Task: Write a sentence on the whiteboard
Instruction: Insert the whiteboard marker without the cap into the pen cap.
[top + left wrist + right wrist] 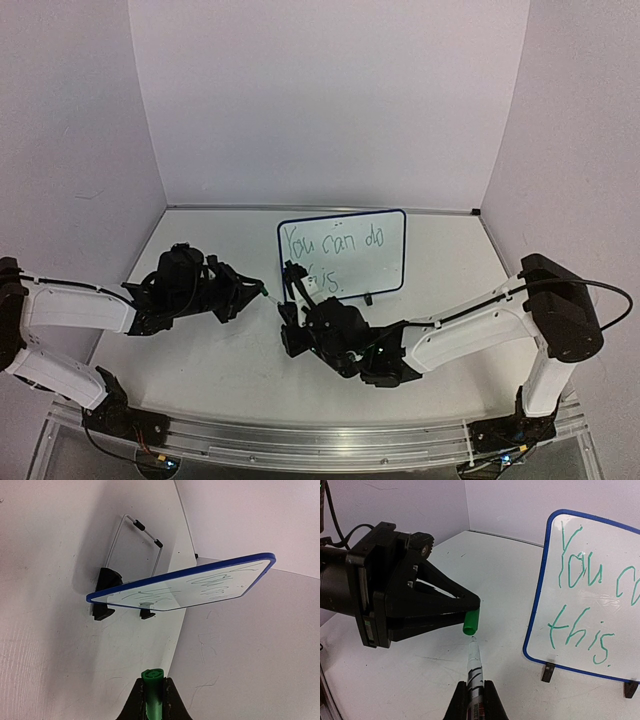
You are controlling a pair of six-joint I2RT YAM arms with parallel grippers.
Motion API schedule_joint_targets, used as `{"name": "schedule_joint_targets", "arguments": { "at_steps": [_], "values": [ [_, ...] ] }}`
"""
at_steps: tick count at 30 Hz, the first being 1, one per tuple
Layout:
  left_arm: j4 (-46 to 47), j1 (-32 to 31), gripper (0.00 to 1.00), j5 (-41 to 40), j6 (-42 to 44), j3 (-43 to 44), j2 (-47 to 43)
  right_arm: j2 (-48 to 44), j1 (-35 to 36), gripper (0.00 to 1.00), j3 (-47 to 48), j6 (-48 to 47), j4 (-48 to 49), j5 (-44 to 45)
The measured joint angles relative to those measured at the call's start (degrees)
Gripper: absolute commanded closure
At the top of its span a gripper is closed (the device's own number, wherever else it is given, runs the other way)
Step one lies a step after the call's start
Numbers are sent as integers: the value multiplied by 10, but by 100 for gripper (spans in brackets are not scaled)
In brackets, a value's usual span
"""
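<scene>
Right claw (475, 686) is clamped tight on the marker (474, 662), bare tip pointing away from me. Just past that tip my left claw (472, 611) pinches the green cap (471, 622), nearly touching it. Further out and to the right of the tip, the whiteboard (620, 605) stands on its clip feet (548, 671). The sentence (576, 629) "You can do this." faces me.

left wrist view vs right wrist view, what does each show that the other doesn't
Only left wrist: the wire stand behind the whiteboard. Only right wrist: the marker in the right gripper, the readable sentence, and the left gripper seen from outside. Both: whiteboard, green cap, black feet.
</scene>
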Motion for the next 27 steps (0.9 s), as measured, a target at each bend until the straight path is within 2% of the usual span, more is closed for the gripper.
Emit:
{"name": "schedule_joint_targets", "arguments": {
  "at_steps": [27],
  "values": [
    [-4, -4, 100, -3, 0, 0, 15, 9, 0, 100, 9, -5, -2, 5]
  ]
}}
